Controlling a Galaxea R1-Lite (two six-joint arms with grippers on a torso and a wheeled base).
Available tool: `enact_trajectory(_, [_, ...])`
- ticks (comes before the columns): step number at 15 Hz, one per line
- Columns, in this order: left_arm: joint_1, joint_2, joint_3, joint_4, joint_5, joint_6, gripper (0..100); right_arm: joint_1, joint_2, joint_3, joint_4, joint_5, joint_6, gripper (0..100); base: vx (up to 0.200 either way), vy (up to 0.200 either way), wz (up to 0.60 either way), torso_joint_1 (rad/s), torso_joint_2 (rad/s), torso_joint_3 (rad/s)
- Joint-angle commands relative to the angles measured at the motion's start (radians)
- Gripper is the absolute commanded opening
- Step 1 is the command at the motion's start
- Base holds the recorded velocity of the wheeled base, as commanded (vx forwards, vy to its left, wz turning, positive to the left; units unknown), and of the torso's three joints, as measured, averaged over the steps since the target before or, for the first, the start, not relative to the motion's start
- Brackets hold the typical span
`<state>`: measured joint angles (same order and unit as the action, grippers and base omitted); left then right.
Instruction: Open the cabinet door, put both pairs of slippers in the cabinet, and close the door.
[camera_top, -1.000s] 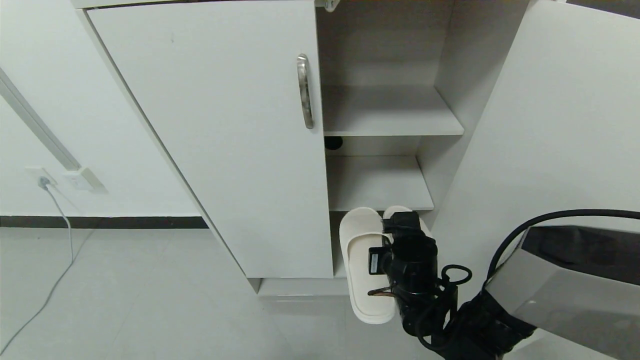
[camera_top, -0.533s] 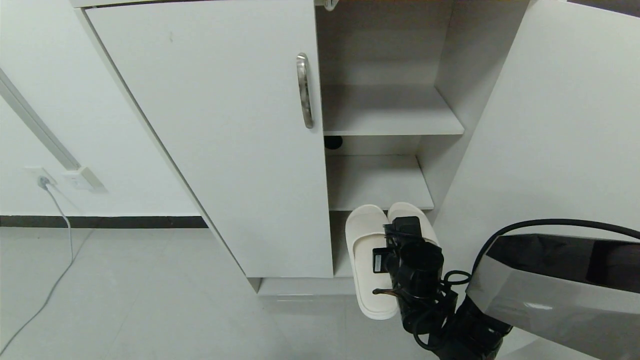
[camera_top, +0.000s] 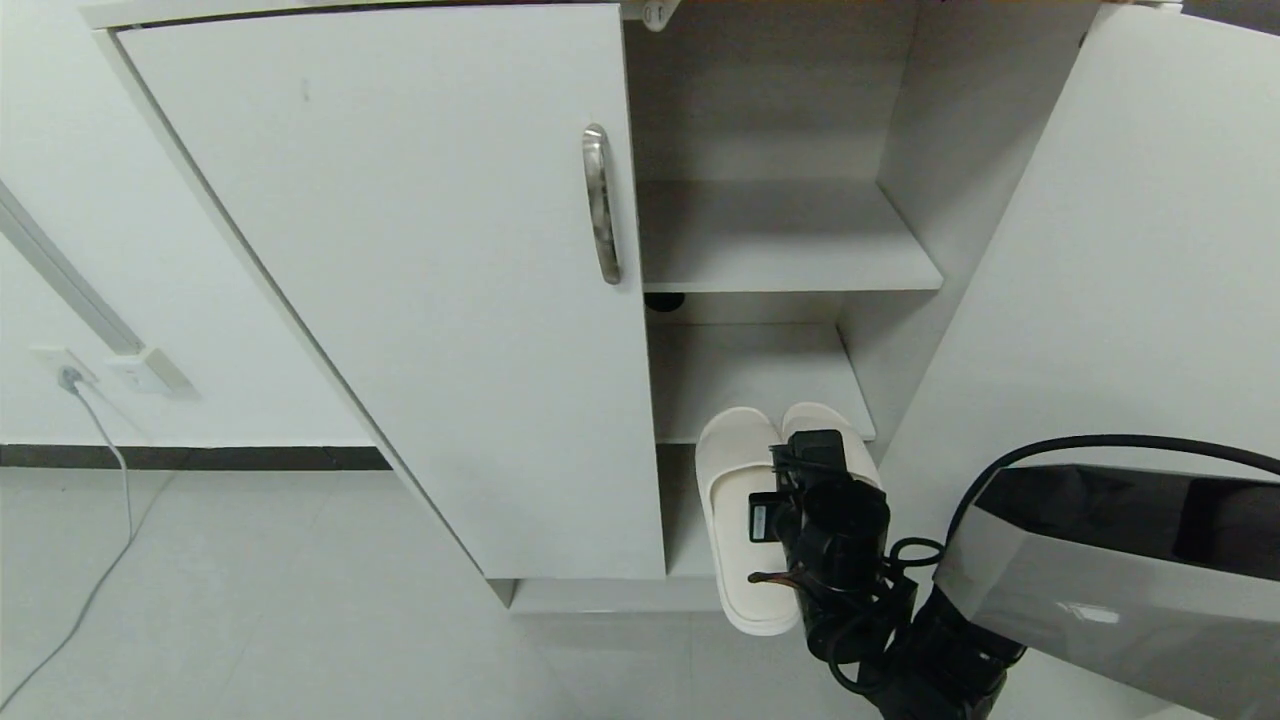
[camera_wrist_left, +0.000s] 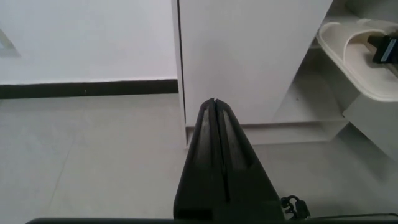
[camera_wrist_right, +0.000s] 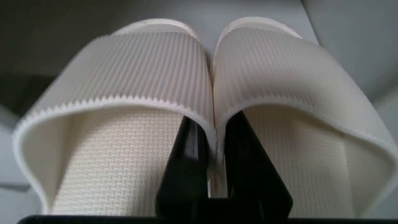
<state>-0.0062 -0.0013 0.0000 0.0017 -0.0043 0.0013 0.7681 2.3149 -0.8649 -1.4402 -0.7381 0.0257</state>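
The door (camera_top: 1100, 250) is standing open, so I am counting that step done. My right gripper (camera_wrist_right: 214, 155) is pinching one pair of slippers (camera_top: 740, 500) by their inner edges, hanging at 6 o'clock from the lower shelf (camera_top: 750, 380), at the cabinet (camera_top: 900, 150) mouth, not yet inside. My left gripper (camera_wrist_left: 214, 124) is sitting closed, holding nothing. Placing, the second pair and closing are remaining, I judge. The wrist label (camera_top: 762, 520) is too small to read.

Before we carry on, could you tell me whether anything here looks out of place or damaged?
Nothing stands out. The pair of slippers sits side by side, pinched at the inner edges by the right tool, toes toward the open cabinet; nothing looks spilled or damaged.
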Motion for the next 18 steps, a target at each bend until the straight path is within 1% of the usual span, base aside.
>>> enact_trajectory(1, [0.000, 0.001, 0.000, 0.000, 0.000, 0.000, 0, 0.000, -0.012, -0.005, 0.003, 0.000, 0.000, 0, 0.200, 0.000, 0.00, 0.002, 0.01, 0.007])
enact_trajectory(2, [0.000, 0.001, 0.000, 0.000, 0.000, 0.000, 0, 0.002, -0.009, -0.013, 0.006, 0.000, -0.006, 0, 0.200, 0.000, 0.00, 0.002, 0.01, 0.007])
enact_trajectory(4, [0.000, 0.001, 0.000, 0.000, -0.002, 0.000, 0, -0.001, 0.000, -0.034, 0.023, 0.000, -0.020, 0, 0.000, 0.000, 0.00, 0.000, 0.00, 0.000])
enact_trajectory(6, [0.000, 0.001, 0.000, 0.000, -0.002, 0.000, 0, -0.007, 0.000, -0.060, 0.067, 0.006, -0.018, 0, 0.000, 0.000, 0.00, 0.000, 0.00, 0.000])
enact_trajectory(9, [0.000, 0.001, 0.000, 0.000, -0.002, 0.000, 0, -0.039, 0.012, -0.180, 0.155, 0.023, -0.018, 0, 0.000, 0.000, 0.00, 0.000, 0.00, 0.000])
enact_trajectory(11, [0.000, 0.001, 0.000, 0.000, 0.000, 0.000, 0, -0.066, 0.031, -0.253, 0.218, 0.066, -0.018, 0, 0.000, 0.000, 0.00, 0.000, 0.00, 0.000])
enact_trajectory(13, [0.000, 0.001, 0.000, 0.000, 0.000, 0.000, 0, -0.082, 0.057, -0.325, 0.267, 0.074, -0.018, 0, 0.000, 0.000, 0.00, 0.000, 0.00, 0.000])
enact_trajectory(14, [0.000, 0.001, 0.000, 0.000, 0.000, 0.000, 0, -0.098, 0.092, -0.408, 0.299, 0.085, -0.017, 0, 0.000, 0.000, 0.00, 0.000, 0.00, 0.000])
enact_trajectory(18, [0.000, 0.001, 0.000, 0.000, 0.000, 0.000, 0, -0.145, 0.146, -0.577, 0.411, 0.103, -0.013, 0, 0.000, 0.000, 0.00, 0.000, 0.00, 0.000])
